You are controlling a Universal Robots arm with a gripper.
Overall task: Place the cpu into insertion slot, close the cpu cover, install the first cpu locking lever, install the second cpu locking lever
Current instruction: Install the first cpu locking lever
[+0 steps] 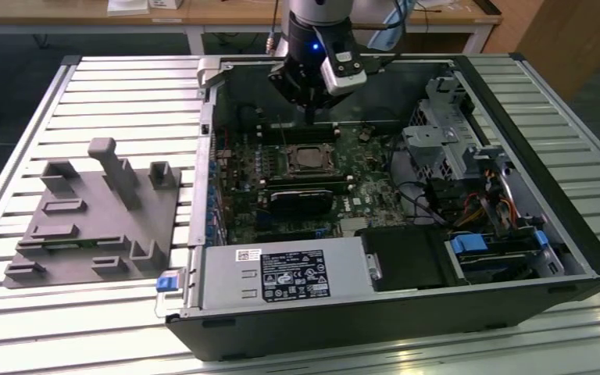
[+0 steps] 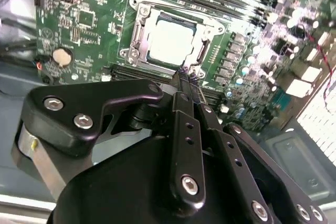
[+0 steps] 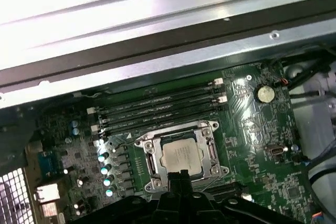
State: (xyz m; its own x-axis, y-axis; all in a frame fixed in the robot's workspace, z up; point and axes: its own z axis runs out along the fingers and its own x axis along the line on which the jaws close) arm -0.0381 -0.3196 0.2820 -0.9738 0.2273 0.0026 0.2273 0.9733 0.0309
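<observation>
- The cpu (image 3: 181,156) lies flat in the insertion slot (image 1: 288,160). Both sit inside the open computer case (image 1: 405,312) on the surface (image 1: 123,86).
- The cpu cover (image 2: 139,35) looks shut down over it. The shiny chip shows through the cover's window.
- The claw (image 2: 182,73) has its fingers pressed together into one thin tip. It holds nothing.
- The tip is well above the cover, high over the green board (image 2: 84,24).
- I think the job now is a locking lever. The levers are the thin metal rods along the sides of the cover.
- To do it well, push slow and straight. Stay on the metal rim. Keep the tip off the chip and the tiny parts beside it.
</observation>
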